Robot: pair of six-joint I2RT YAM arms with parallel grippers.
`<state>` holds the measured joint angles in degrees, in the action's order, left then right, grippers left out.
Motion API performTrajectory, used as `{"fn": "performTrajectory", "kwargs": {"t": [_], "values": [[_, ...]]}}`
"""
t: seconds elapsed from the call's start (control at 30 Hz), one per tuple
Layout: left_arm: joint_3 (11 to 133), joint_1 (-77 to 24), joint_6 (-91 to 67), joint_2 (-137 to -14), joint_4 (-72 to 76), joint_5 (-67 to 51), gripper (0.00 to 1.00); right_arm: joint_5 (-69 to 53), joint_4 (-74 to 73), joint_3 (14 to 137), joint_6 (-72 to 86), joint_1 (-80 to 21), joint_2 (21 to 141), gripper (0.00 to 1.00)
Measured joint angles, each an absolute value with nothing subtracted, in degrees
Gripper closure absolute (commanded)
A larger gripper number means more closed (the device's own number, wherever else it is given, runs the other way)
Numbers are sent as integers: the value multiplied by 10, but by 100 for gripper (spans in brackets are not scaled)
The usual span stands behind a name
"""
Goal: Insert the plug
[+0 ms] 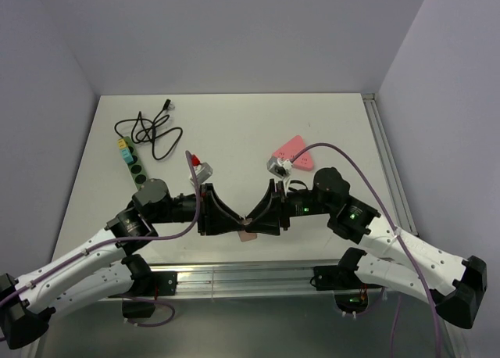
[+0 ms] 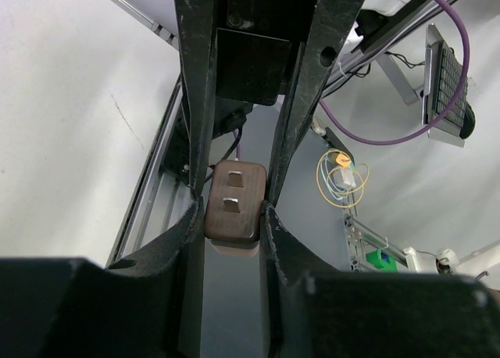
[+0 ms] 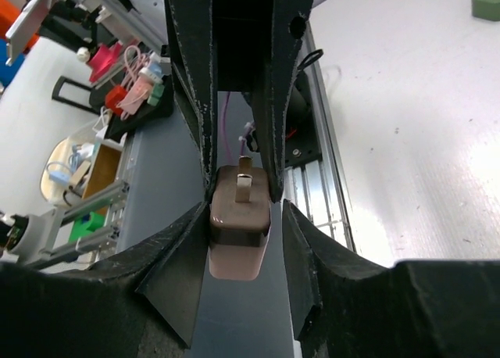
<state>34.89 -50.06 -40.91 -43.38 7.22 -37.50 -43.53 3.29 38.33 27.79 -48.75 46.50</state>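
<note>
The left gripper is clamped on the brown plug, one finger pressed against each side of its body. In the left wrist view two flat metal prongs face that camera.

The right gripper reaches in from the opposite side and brackets the same plug. In its own wrist view one finger lies against the plug, while a thin gap shows beside the other. I cannot tell whether it is actually gripping.

From above, the two grippers meet tip to tip between the arms. The plug sits between them, over the near part of the desk and close to its front edge.

The green power strip lies at the left side of the desk, well apart from the plug. A coiled black cable lies just beyond it. A pink wedge-shaped thing rests on the right half, beyond the right arm.
</note>
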Motion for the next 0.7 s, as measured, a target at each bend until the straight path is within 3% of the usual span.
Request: {"fn": "performTrajectory", "kwargs": {"t": [0.1,0.13,0.17,0.23,0.27,0.33,0.43,0.47,0.5,0.57,0.7], "values": [[354,-500,-402,-439,70,-381,100,-451,33,390,275,-486,473,78],[355,-500,-399,-440,69,-384,100,-456,33,391,275,-484,475,97],[357,-500,-396,-440,65,-386,100,-461,34,392,277,-483,477,100],[360,-500,-394,-441,59,-386,93,-465,36,392,283,-482,479,100],[362,-500,-394,-441,56,-385,82,-465,37,392,285,-482,479,100],[367,-500,-394,-441,51,-381,76,-463,43,391,290,-482,477,100],[373,-500,-390,-439,48,-367,50,-452,60,384,301,-482,469,100],[375,-500,-389,-437,46,-359,37,-449,70,380,306,-482,467,100],[376,-500,-386,-435,43,-347,32,-446,77,377,311,-482,464,100],[378,-500,-385,-427,34,-326,25,-439,95,369,322,-482,461,100],[379,-501,-387,-396,12,-265,26,-417,127,351,349,-482,457,100]]}}
